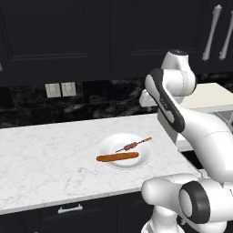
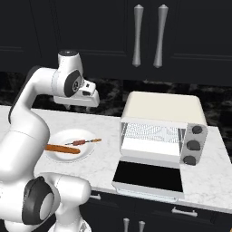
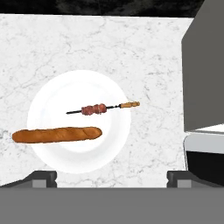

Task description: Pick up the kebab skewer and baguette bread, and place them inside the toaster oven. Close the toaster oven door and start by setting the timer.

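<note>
A white plate (image 1: pixel 137 163) (image 2: pixel 88 152) (image 3: pixel 52 105) sits on the marble counter. On it lie the orange-brown baguette bread (image 1: pixel 117 157) (image 2: pixel 62 148) (image 3: pixel 57 134) and, just behind it, the thin kebab skewer (image 1: pixel 133 145) (image 2: pixel 84 142) (image 3: pixel 103 108). My gripper (image 3: pixel 112 178) hangs open high above the plate, looking down on it with nothing between its fingers; its hand (image 2: pixel 86 97) hovers over the plate's right front part. To the right stands the cream toaster oven (image 2: pixel 158 111) (image 3: pixel 205 65) (image 1: pixel 211 98). The toaster oven door (image 2: pixel 149 176) (image 3: pixel 205 155) is folded down flat, so the wire rack shows.
Three dark knobs (image 2: pixel 193 145) line the oven's right front. Dark upper cabinets with silver handles (image 2: pixel 138 36) hang behind the counter. Wall outlets (image 1: pixel 60 89) sit on the black backsplash. The counter's front edge (image 1: pixel 68 198) runs above dark drawers.
</note>
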